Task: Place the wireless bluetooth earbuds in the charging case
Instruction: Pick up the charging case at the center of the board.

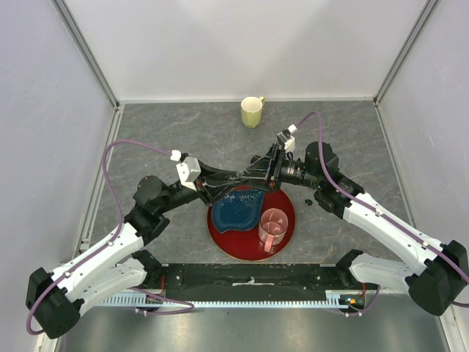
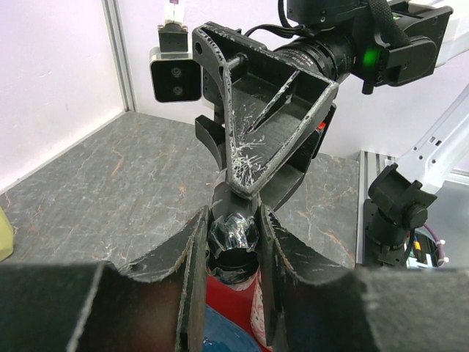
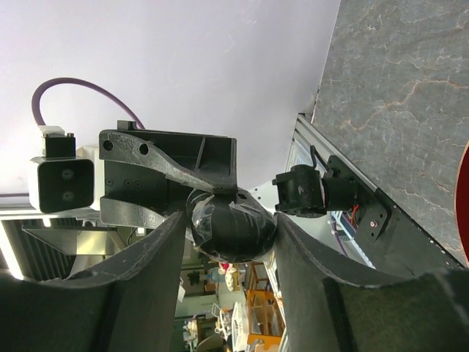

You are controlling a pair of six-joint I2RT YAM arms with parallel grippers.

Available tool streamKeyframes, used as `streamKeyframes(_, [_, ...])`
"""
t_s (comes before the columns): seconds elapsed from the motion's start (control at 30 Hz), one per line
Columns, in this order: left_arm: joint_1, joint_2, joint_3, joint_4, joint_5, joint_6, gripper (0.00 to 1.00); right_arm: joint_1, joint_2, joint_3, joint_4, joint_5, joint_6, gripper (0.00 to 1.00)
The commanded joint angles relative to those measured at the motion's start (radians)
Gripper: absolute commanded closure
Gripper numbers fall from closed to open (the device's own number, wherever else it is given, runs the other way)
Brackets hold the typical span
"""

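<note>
Both grippers meet in the air above the red plate [image 1: 236, 246]. My left gripper [image 2: 233, 220] is shut on a black, pebble-like charging case [image 2: 233, 238] wrapped in shiny clear film. In the right wrist view the same case [image 3: 233, 229] fills the gap of my right gripper [image 3: 229, 220], whose fingers are closing on both of its sides. From above, the left gripper [image 1: 236, 179] and the right gripper [image 1: 254, 174] touch tip to tip and hide the case. A tiny black piece, apparently one of the earbuds [image 1: 308, 201], lies on the table just right of the plate.
On the red plate sit a blue dish [image 1: 238, 207] and a pink glass jug [image 1: 272, 229], directly under the grippers. A pale yellow-green mug [image 1: 252, 111] stands at the back centre. White walls close off the left, right and far sides.
</note>
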Motion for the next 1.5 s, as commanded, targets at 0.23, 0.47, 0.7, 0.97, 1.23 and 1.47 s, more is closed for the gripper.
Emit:
streamKeyframes(0.23, [-0.007, 0.014, 0.048, 0.024, 0.02, 0.006, 0.94, 0.0, -0.004, -0.023, 0.112, -0.012, 0.04, 0.71])
streamKeyframes(0.47, [-0.007, 0.014, 0.039, 0.04, -0.017, -0.066, 0.47, 0.001, -0.006, -0.036, 0.161, -0.023, 0.059, 0.87])
streamKeyframes(0.7, [-0.007, -0.015, -0.064, 0.182, -0.066, -0.104, 0.29, -0.003, -0.017, -0.045, 0.195, -0.026, 0.075, 0.9])
streamKeyframes(0.97, [-0.005, 0.016, -0.152, 0.437, -0.077, -0.139, 0.3, -0.014, -0.02, -0.096, 0.333, -0.066, 0.175, 0.9])
streamKeyframes(1.23, [-0.005, 0.071, -0.147, 0.547, -0.06, -0.147, 0.35, -0.017, -0.012, -0.129, 0.442, -0.075, 0.261, 0.9])
streamKeyframes(1.47, [-0.005, 0.115, -0.139, 0.595, -0.04, -0.173, 0.44, -0.017, -0.009, -0.131, 0.46, -0.081, 0.284, 0.9])
